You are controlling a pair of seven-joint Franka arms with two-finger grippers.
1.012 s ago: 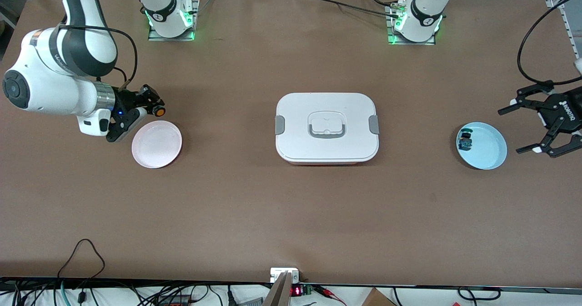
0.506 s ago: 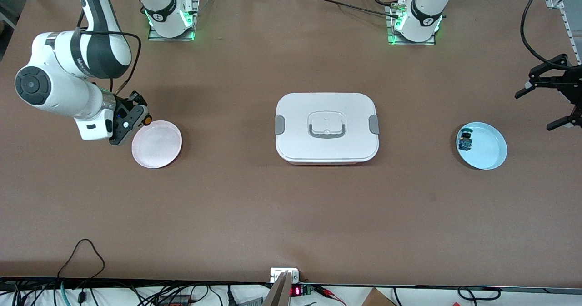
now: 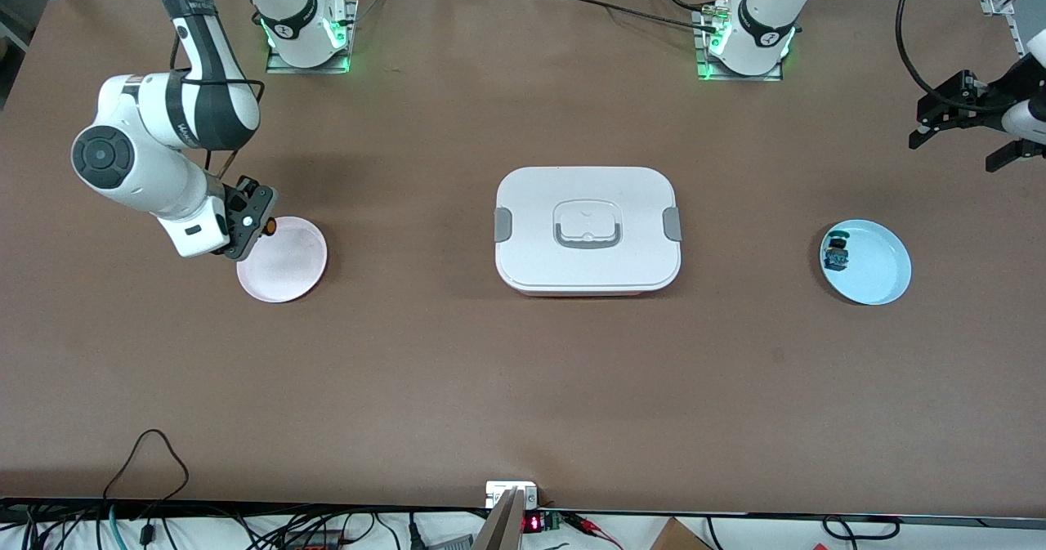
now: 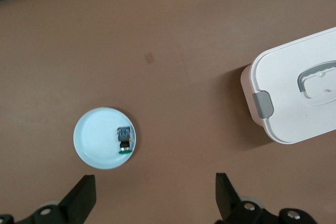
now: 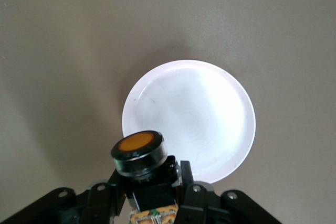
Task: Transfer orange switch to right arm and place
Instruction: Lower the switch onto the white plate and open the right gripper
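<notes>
My right gripper [image 5: 152, 195] pinches the orange switch [image 5: 139, 158] by its black body, orange cap facing out, just over the rim of the pink plate [image 3: 282, 259] at the right arm's end of the table. My right arm [image 3: 155, 149] reaches down to it from its green-lit base. My left gripper [image 3: 968, 121] hangs with its fingers [image 4: 79, 200] spread wide and nothing between them, up over the table's edge at the left arm's end. Below it sits the light blue plate [image 4: 94, 145] with a small blue-teal switch [image 4: 124, 139] lying in it. Between the two plates rests the white lidded box [image 3: 587, 230] with grey latches. The brown table [image 3: 523, 386] carries little else; cables [image 3: 147, 452] trail along the edge nearest the front camera.
</notes>
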